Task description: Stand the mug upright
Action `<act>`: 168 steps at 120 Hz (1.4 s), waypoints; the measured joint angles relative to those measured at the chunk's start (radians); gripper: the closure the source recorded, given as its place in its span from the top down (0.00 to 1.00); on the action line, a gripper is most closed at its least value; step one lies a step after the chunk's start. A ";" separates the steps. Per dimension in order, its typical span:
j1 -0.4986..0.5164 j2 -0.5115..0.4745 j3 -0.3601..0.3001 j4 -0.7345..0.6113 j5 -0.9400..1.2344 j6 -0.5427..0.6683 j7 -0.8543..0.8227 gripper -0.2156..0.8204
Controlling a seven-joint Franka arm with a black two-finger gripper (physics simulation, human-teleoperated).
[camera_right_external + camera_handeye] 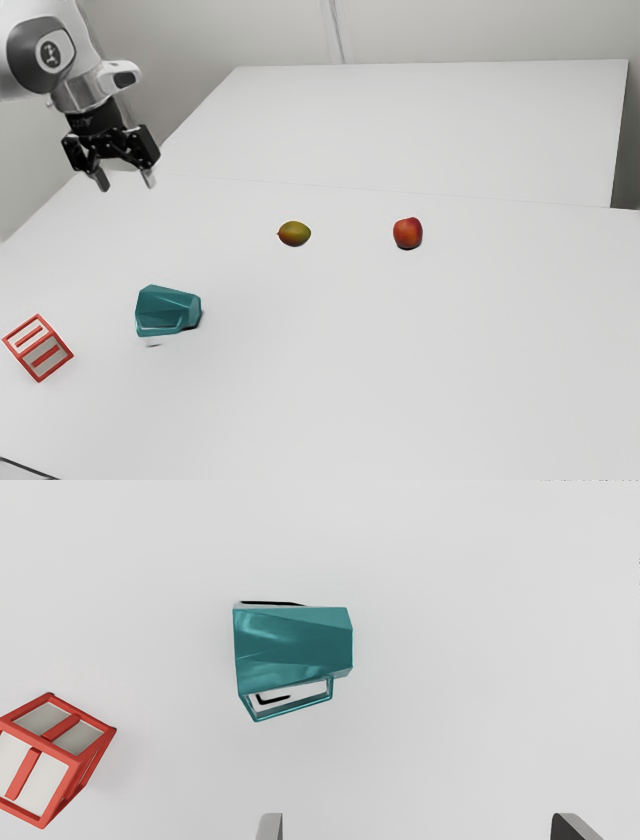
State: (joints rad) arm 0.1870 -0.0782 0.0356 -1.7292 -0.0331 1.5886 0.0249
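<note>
Furthest over to the exterior view's left I can see a block [38,347], a red frame around pale panels. It sits askew to the worktop's edges, near the mug and apart from it. In the wrist view, red bars cross its pale faces.

Next along, and higher up, the white arm [85,90] comes in from the upper left with the black gripper [127,184] at its end. Its two fingers stand well apart, with nothing between them, and their tips point down, in the air above the worktop [400,370].

Then comes the teal mug [168,311], lying on its side on the worktop, between the block and the two fruits. Its body has flat, angled faces. The wider end is turned toward the block's side and the narrower end points toward the exterior view's right. The wrist view shows its squarish handle [295,712] along the side of the body nearer the fingertips. The gripper is not touching it.

Beyond the mug, further back, rests a small green-and-brown fruit [294,234], plump and slightly pointed at one end.

Last, to the exterior view's right of that and well apart from it, sits a red-orange fruit [407,233], rounded and standing on its own.
</note>
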 joint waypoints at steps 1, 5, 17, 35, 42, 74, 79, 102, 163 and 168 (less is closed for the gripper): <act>0.005 0.000 0.001 -0.004 -0.006 0.004 0.003 0.77; 0.027 -0.001 0.006 -0.021 -0.033 0.019 0.017 0.77; 0.108 0.000 0.010 -0.061 -0.106 0.060 0.061 0.77; 0.199 0.000 0.010 -0.146 -0.214 0.124 0.130 0.77; 0.236 0.000 0.011 -0.175 -0.258 0.147 0.162 0.77; 0.355 0.024 0.022 -0.285 -0.464 0.219 0.349 0.77; 0.371 0.032 0.023 -0.306 -0.503 0.228 0.384 0.77; 0.451 0.068 0.025 -0.365 -0.667 0.253 0.556 0.77; 0.465 0.258 0.044 -0.399 -0.874 0.256 0.931 0.77; 0.465 0.264 0.044 -0.399 -0.877 0.250 0.941 0.77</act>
State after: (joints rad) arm 0.6520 0.1853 0.0798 -2.1283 -0.9099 1.8387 0.9659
